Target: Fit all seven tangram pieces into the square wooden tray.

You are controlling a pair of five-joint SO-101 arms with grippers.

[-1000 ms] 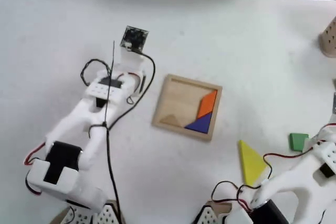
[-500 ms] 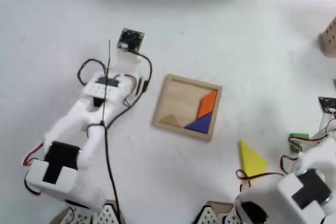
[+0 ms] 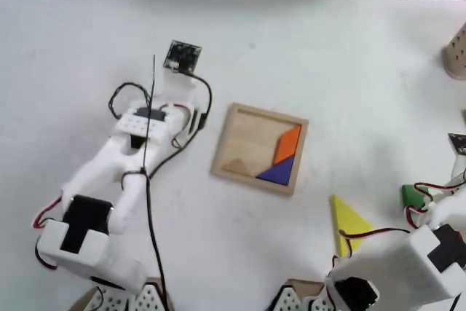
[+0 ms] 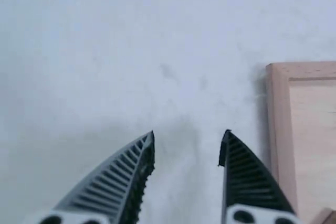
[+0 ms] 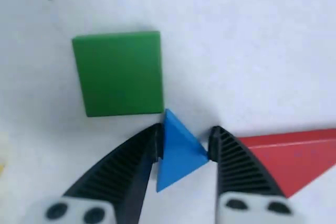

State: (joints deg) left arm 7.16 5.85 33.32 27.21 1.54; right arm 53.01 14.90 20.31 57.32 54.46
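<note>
Over to the right gripper: we see its jaws pressed against either side of the blue triangle, so we call that a grasp. The piece sits far out on the table, well apart from the tray. Its top corner is just beside the green square, and the red triangle lies right against the outer jaw.

The left gripper hangs released, with nothing between its jaws, over bare table next to the tray's edge.

Inside the tray we count an orange piece and a purple piece against one side. The yellow triangle waits outside, between the tray and the right arm.

Now the risks, as we judge them. The jaws bear on slanted edges, so a squeeze could squirt the triangle out or twist it. A lift might drag the red triangle or nudge the green square. If the piece turns in the grip, it may land askew on the tray rim and not seat.
</note>
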